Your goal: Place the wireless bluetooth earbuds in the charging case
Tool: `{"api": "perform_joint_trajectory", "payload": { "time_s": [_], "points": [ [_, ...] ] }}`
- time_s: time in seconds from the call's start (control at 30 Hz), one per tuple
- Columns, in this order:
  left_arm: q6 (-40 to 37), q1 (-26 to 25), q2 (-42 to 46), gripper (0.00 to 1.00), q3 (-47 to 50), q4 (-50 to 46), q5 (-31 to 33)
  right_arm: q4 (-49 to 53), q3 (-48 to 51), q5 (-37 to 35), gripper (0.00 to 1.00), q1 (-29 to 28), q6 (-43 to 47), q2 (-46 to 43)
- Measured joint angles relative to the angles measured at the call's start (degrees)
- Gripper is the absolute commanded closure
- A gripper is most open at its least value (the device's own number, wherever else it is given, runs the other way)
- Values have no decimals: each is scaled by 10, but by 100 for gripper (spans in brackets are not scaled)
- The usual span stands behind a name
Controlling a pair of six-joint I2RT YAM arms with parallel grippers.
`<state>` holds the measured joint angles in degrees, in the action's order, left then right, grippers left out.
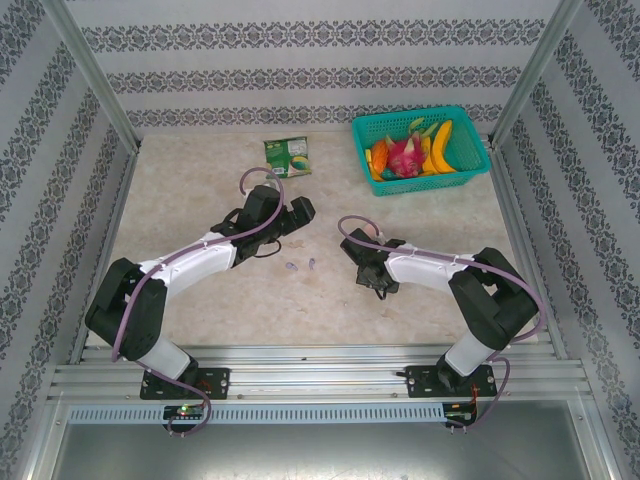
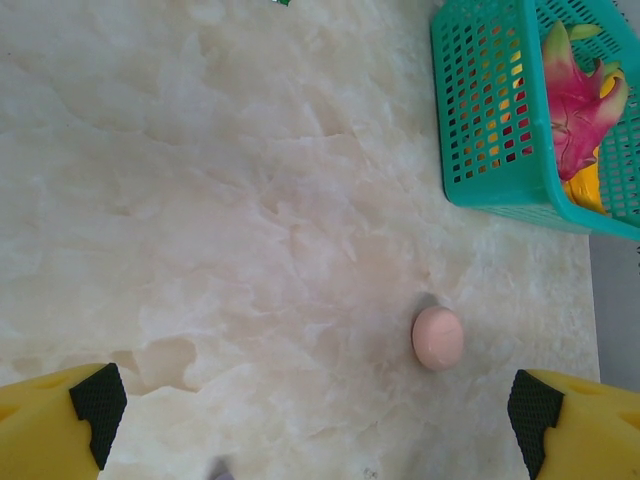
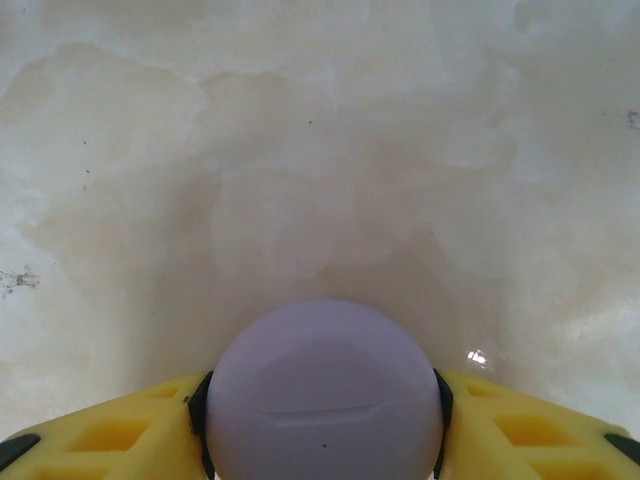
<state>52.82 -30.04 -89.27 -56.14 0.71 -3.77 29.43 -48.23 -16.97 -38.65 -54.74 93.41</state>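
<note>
Top view: two tiny lavender earbuds (image 1: 292, 267) are seen lying on the marble table (image 1: 200, 180), between the left gripper (image 1: 297, 212) and the right gripper (image 1: 373, 283), and are touched by neither. A teal basket (image 1: 430, 177) of fruit and a green packet (image 1: 288, 156) are noted at the far side. Left wrist view: the left gripper (image 2: 315, 410) is spread wide, and nothing is held between its fingers. A pink round case (image 2: 438, 338) is seen on the table just ahead, apart from both pads, with the basket (image 2: 480, 120) beyond at right. Right wrist view: a lavender round case (image 3: 322, 380) is gripped by the right gripper (image 3: 322, 420), with a black pad set against each side.
</note>
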Motion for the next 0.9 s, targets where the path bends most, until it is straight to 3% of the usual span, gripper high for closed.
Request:
{"api": "perform_joint_trajectory", "payload": {
  "time_s": [0.2, 0.43, 0.6, 0.9],
  "points": [
    [0, -5, -9, 0, -7, 3, 2, -25, 21, -3, 43, 0, 0, -13],
    [0, -16, -17, 0, -7, 7, 4, -47, 40, -4, 55, 0, 7, -29],
    [-2, -19, -17, 0, -4, 18, 4, -58, 52, 2, 58, 2, 9, -44],
    [-20, -19, -3, 0, 82, 89, -10, -43, 30, 38, 59, 23, 5, -115]
  ]
}}
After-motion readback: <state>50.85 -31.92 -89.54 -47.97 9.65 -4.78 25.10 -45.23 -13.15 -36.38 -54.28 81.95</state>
